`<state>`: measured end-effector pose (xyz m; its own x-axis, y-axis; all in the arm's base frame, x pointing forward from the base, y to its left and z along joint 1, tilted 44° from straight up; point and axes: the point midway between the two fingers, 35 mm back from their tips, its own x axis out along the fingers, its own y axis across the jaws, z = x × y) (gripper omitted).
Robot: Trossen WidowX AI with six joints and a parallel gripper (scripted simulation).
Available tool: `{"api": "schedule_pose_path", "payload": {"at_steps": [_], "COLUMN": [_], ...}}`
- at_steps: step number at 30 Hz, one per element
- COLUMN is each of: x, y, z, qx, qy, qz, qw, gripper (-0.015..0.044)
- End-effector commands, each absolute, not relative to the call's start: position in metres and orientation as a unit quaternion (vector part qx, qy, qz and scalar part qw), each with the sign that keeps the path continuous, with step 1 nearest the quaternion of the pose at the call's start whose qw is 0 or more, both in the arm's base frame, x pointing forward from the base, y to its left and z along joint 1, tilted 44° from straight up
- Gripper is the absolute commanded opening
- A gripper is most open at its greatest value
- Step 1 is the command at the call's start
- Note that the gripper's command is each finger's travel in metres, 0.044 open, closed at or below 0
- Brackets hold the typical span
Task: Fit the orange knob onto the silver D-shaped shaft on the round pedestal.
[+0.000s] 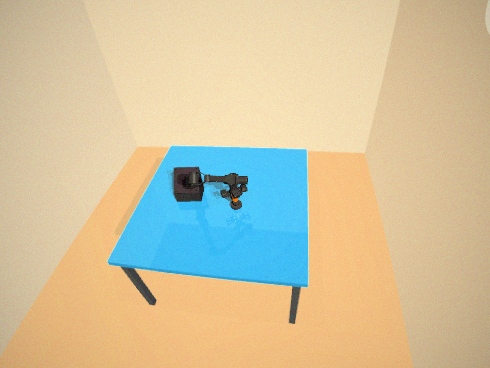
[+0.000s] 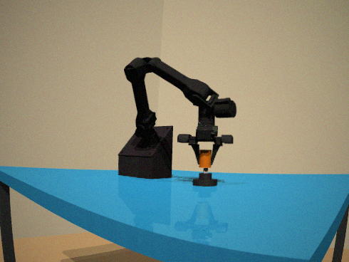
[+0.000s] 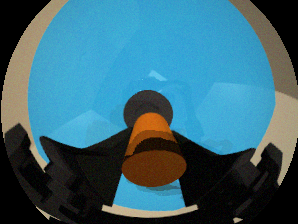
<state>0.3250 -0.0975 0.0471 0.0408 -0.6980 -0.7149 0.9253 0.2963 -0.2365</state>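
From my place I see the hand [image 1: 235,199] [image 2: 205,162] [image 3: 150,132] closed on the orange knob [image 1: 235,200] [image 2: 205,159] [image 3: 154,168], with one finger at each side of it. The knob is upright, as far as the exterior view shows me, and it is above the dark round pedestal [image 1: 236,205] [image 2: 205,182] [image 3: 134,107]. Between the bottom of the knob and the pedestal there is a small gap, and in this gap I can see a short part of the shaft [image 2: 205,171]. So the knob is not seated down on the pedestal. I cannot tell if the tip of the shaft is inside the hole, and the flat sides are too small or hidden for me to judge.

The pedestal stands on the blue tabletop [image 1: 270,250] [image 2: 256,217] [image 3: 150,35]. The arm [image 1: 217,178] [image 2: 171,77] rises from a dark block [image 1: 189,197] [image 2: 144,166], bends at its top and reaches over to the pedestal, with the hand pointing down.
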Motion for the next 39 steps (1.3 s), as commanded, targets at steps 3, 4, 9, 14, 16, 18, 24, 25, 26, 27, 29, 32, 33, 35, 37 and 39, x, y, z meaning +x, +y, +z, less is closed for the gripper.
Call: {"api": "schedule_pose_path", "payload": {"at_steps": [3, 4, 9, 14, 16, 18, 24, 25, 26, 27, 29, 32, 33, 35, 37, 39], "x": [0.3284, 0.3285, 0.3286, 0.3278, 0.3276, 0.3276, 0.3258, 0.3255, 0.3255, 0.3255, 0.3257, 0.3264, 0.3268, 0.3273, 0.3276, 0.3278], "y": [-0.0949, -0.0949, -0.0977, -0.0979, -0.0983, -0.0983, -0.0959, -0.0960, -0.0960, -0.0960, -0.0960, -0.0961, -0.0962, -0.0963, -0.0964, -0.0966], "z": [0.0465, 0.0463, 0.0445, 0.0447, 0.0444, 0.0444, 0.0483, 0.0490, 0.0491, 0.0491, 0.0494, 0.0495, 0.0493, 0.0489, 0.0483, 0.0477], "qx": [0.149, 0.149, 0.149, 0.148, 0.148, 0.148, 0.149, 0.148, 0.152, 0.157, 0.179, 0.218, 0.222, 0.222, 0.222, 0.222], "qy": [0.384, 0.384, 0.384, 0.384, 0.384, 0.384, 0.384, 0.384, 0.382, 0.377, 0.359, 0.325, 0.322, 0.322, 0.322, 0.322], "qz": [-0.574, -0.574, -0.574, -0.574, -0.574, -0.574, -0.574, -0.574, -0.575, -0.579, -0.590, -0.609, -0.611, -0.611, -0.611, -0.611], "qw": [0.708, 0.708, 0.708, 0.708, 0.708, 0.708, 0.708, 0.708, 0.707, 0.706, 0.701, 0.690, 0.689, 0.689, 0.689, 0.689], "gripper": [0.0000, 0.0000, 0.0000, 0.0000, 0.0000, 0.0000, 0.0000, 0.0000, 0.0000, 0.0000, 0.0000, 0.0000, 0.0000, 0.0000, 0.0000, 0.0000]}}
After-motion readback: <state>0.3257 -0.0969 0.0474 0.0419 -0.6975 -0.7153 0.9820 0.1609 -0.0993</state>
